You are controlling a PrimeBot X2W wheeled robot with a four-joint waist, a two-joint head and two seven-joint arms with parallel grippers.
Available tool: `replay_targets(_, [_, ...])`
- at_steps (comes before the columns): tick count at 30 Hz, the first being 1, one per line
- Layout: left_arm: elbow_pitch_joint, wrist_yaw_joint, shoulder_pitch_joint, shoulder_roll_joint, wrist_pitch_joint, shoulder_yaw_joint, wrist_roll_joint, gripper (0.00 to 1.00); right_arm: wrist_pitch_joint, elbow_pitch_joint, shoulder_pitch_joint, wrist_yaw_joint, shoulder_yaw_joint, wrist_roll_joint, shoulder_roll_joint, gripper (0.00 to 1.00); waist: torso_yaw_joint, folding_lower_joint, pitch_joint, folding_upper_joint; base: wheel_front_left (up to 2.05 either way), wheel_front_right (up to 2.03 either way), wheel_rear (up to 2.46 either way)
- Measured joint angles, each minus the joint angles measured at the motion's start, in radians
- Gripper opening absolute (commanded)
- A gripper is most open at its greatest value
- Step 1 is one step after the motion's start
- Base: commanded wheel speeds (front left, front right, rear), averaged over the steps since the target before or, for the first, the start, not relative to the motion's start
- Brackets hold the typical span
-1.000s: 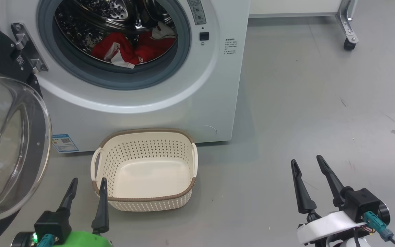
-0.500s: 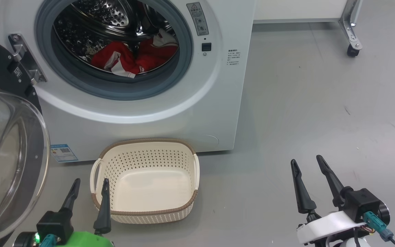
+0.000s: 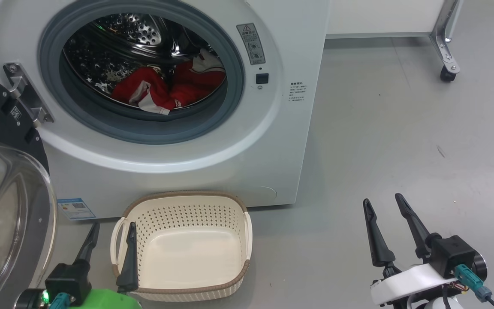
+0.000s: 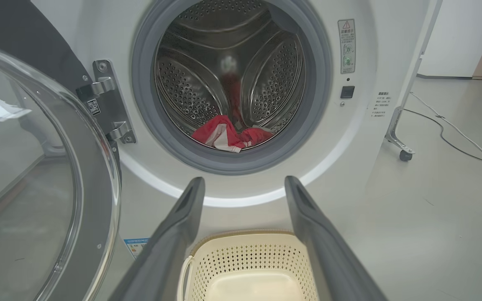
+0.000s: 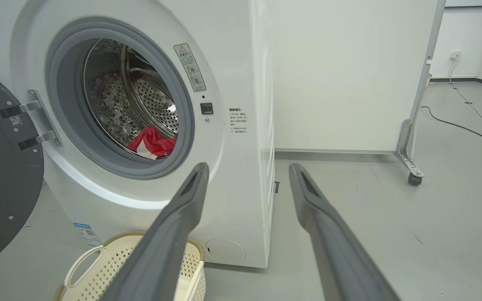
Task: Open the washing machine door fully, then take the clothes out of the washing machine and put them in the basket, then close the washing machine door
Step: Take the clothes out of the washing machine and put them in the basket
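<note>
Clothes (image 3: 195, 86) lie unmoved; the head view shifted.

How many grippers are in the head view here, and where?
2. The left gripper sits lower left, by the left handle of the basket; the right gripper lower right, over the floor. Both open.

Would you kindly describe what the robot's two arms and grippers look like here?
Both grippers have two long, dark, tapering fingers on a black block. The left gripper sits on a bright green wrist shell with a small green light; the right gripper on a white wrist shell, with a teal plug and black cable.
</note>
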Motion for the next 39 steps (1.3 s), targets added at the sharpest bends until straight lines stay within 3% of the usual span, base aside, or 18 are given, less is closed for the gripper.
replay_targets(39, [-0.026, 0.003, 0.000, 0.003, -0.002, -0.002, -0.001, 1.00, 0.000, -0.013, 0.000, 0.000, 0.025, 0.003, 0.000, 1.00, -0.011, 0.0000, 0.019, 0.0000, 0.15, -0.15, 0.00])
